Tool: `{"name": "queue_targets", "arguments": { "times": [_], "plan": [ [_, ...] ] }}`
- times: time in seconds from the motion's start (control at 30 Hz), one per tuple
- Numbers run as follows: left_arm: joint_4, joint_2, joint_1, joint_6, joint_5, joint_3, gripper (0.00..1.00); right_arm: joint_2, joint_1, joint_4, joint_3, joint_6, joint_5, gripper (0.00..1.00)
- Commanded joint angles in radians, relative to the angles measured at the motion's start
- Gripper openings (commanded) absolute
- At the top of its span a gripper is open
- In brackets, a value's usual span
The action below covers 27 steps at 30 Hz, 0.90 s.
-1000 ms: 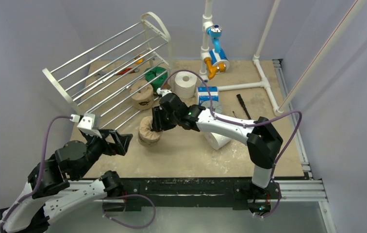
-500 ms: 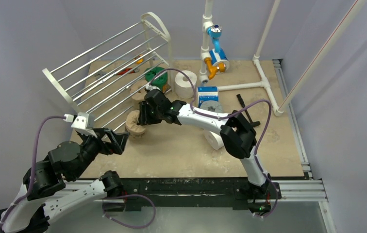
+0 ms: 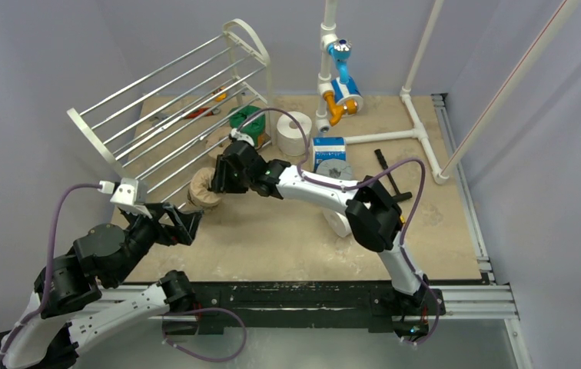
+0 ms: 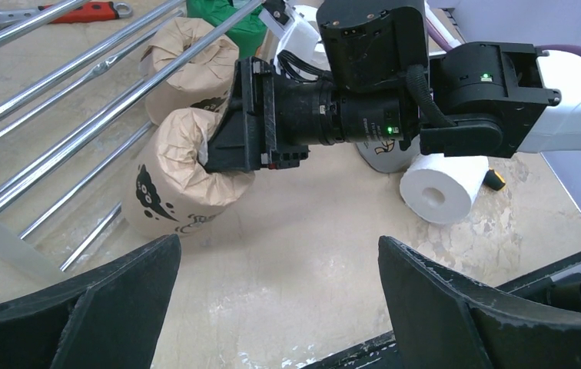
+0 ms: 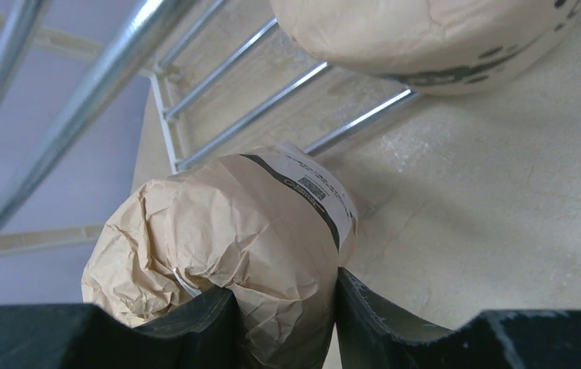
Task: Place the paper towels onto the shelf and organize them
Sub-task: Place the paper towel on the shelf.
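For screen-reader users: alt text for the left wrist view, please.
The right gripper clamps a tan wrapped roll beside the shelf's silver rods. A second tan roll stands behind; a white roll lies at right.

Nothing can be read anywhere. The tan roll [image 5: 226, 238] carries a white label [image 5: 312, 187] with a small code block and a line of dark lettering beside a black stripe, all too fine to make out. Its wrapper bears black printed marks [image 4: 149, 201] over tiny illegible script. The second tan roll [image 4: 184, 73] shows similar print; the blue-white pack [image 3: 329, 150] shows only blur.
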Motion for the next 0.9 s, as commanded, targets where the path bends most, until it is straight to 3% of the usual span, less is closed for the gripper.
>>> {"name": "queue_targets", "arguments": {
  "times": [0.0,0.87],
  "plan": [
    [0.002,-0.011,-0.003,-0.002,-0.003,0.025,1.0,0.019,0.006,0.091,0.092,0.077,0.051,0.4],
    [-0.016,-0.037,-0.003,-0.002,-0.01,0.021,1.0,0.084,0.038,0.194,0.126,0.246,0.213,0.4]
  ]
}}
